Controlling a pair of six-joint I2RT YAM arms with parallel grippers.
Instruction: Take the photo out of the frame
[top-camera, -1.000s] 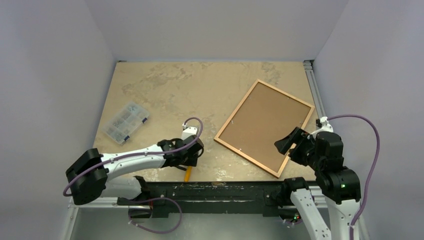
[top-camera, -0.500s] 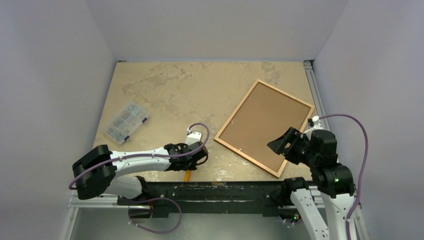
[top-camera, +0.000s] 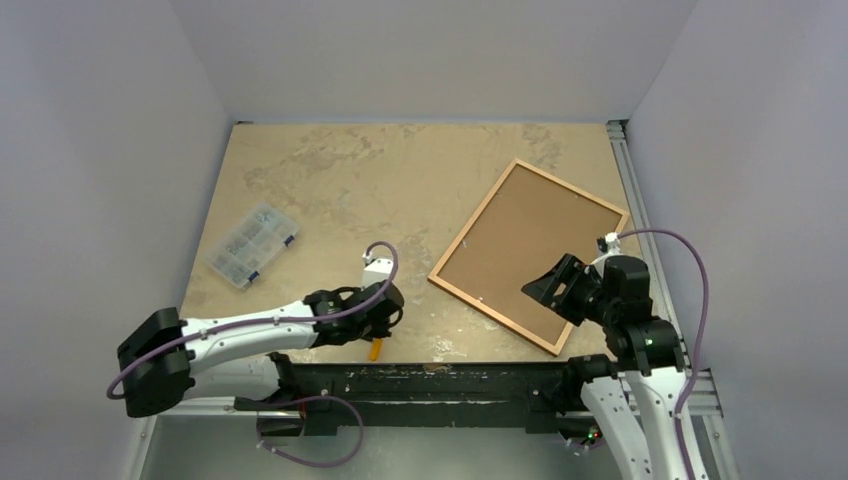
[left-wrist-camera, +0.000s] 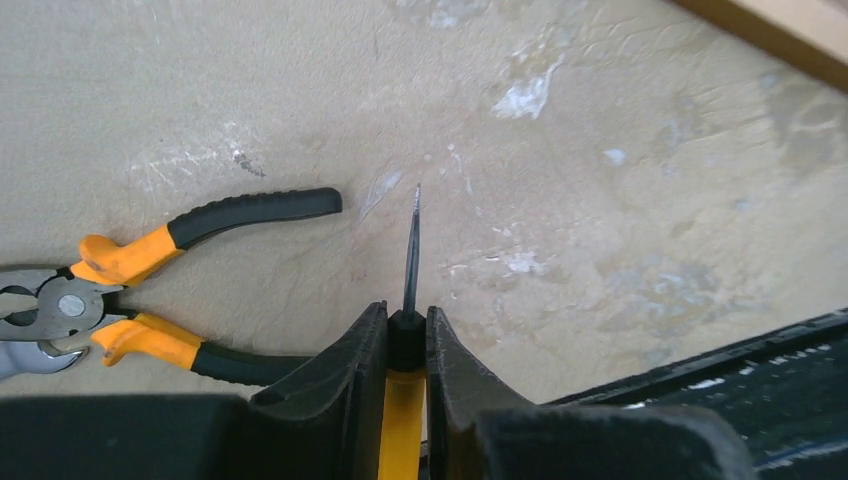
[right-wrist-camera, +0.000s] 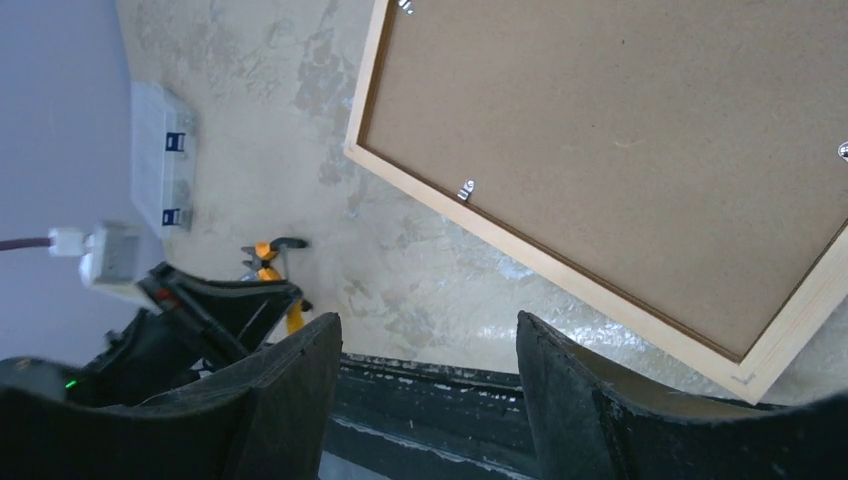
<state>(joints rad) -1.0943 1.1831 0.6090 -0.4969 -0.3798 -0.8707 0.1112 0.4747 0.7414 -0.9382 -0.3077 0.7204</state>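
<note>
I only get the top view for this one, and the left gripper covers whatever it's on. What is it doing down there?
Observer: In the left wrist view, the left gripper is shut on a yellow-handled screwdriver, whose thin tip points out over the table.
Operator: And how is the photo held in the frame? I just see a brown back.
Observer: The right wrist view shows small metal tabs along the inner edge of the frame, sitting on the back of the photo.
</note>
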